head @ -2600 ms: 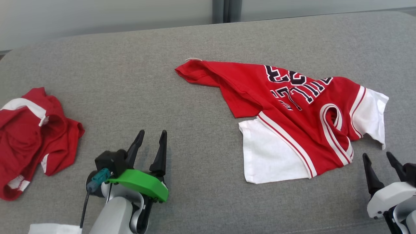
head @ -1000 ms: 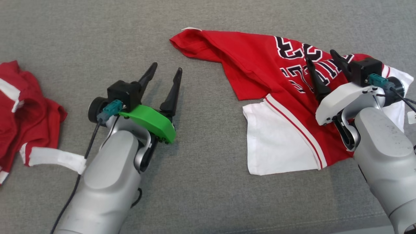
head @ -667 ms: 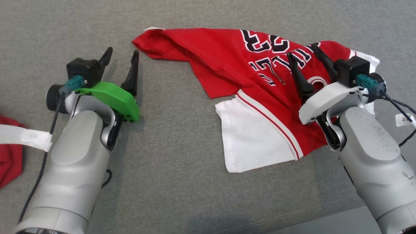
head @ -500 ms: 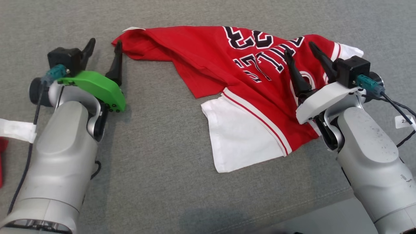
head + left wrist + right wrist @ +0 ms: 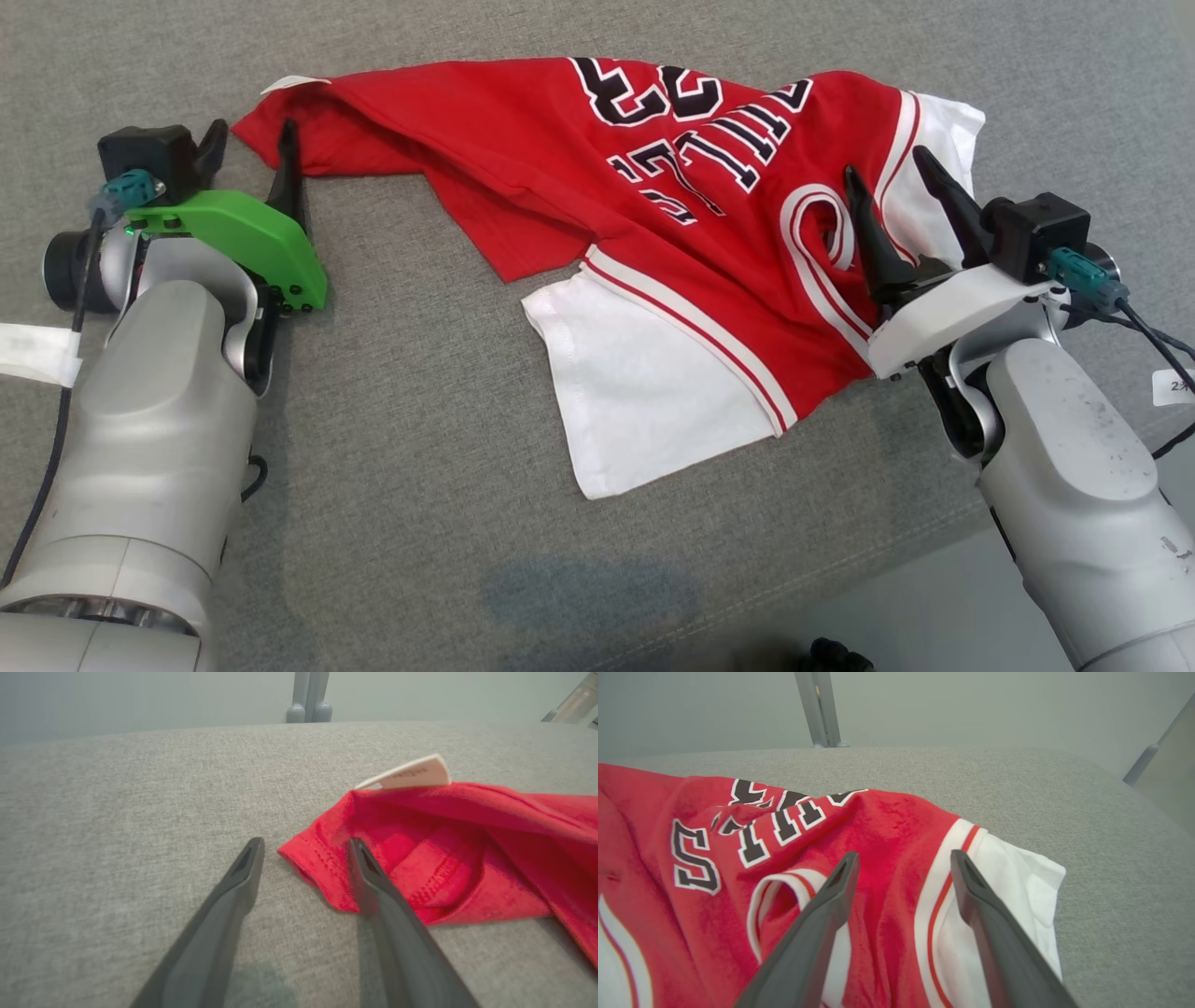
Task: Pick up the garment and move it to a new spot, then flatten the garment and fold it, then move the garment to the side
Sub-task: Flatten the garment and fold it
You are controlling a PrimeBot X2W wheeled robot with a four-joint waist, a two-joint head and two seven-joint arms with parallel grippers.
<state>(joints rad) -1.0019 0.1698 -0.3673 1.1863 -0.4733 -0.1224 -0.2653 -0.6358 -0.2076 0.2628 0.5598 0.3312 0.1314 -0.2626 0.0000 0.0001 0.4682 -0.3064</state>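
The garment [image 5: 560,159] is a red shirt with white sleeves and black lettering, lying crumpled on the grey padded surface [image 5: 420,420]. My left gripper [image 5: 252,140] stands open at its far-left red corner. In the left wrist view the hemmed corner [image 5: 322,868] lies between the fingers of the left gripper [image 5: 306,844], under a white label [image 5: 411,772]. My right gripper [image 5: 885,166] is open just over the right shoulder, beside the white-trimmed neck hole [image 5: 822,224]. In the right wrist view the right gripper [image 5: 905,855] straddles red cloth of the garment [image 5: 714,835] near a white sleeve [image 5: 1017,872].
The padded surface's front edge runs along the lower right, with pale floor [image 5: 887,607] beyond it. A white paper tag [image 5: 28,350] hangs by my left arm, another tag [image 5: 1174,385] by my right. A wall with a grey post [image 5: 308,700] stands behind.
The head camera has turned right and down. Both arms have reached forward: the left gripper has come up to the garment's red corner, the right one has moved over the shoulder.
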